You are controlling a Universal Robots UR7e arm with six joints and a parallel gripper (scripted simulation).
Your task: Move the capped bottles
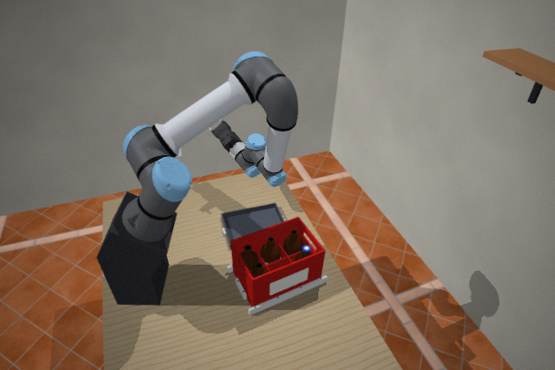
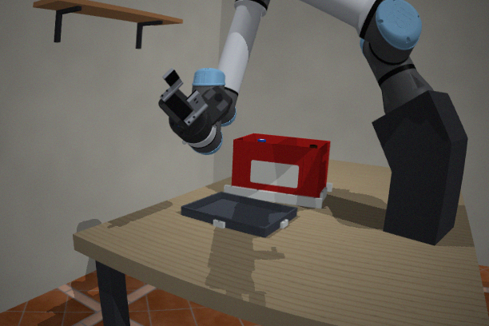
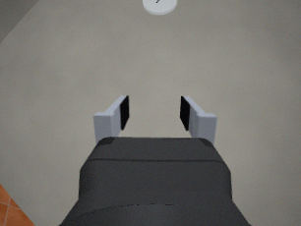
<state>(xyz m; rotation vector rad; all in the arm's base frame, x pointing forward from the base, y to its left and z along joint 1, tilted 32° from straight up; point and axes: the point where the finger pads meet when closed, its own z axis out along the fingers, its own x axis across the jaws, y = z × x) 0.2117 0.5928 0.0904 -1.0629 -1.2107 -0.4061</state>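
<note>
A red crate (image 1: pixel 258 288) (image 2: pixel 240 158) stands on the table. It holds several open brown bottles (image 1: pixel 270 248) and one bottle with a blue cap (image 1: pixel 306 248) (image 2: pixel 261 140) in its far right cell. A dark grey tray (image 1: pixel 254 220) (image 2: pixel 240 211) lies empty right behind the crate. My gripper (image 1: pixel 214 126) (image 2: pixel 184 88) (image 3: pixel 154 106) is open and empty. It hangs high above the tray side of the table and is tilted upward, away from the crate. The wrist view shows the fingers against a plain wall.
The arm's black pedestal (image 1: pixel 133 261) (image 2: pixel 419 178) stands on the wooden table (image 1: pixel 204 329) (image 2: pixel 359 262) beside the crate. A wooden shelf (image 1: pixel 521 63) (image 2: pixel 104 8) hangs on the wall. A white round disc (image 3: pixel 159 1) shows in the wrist view.
</note>
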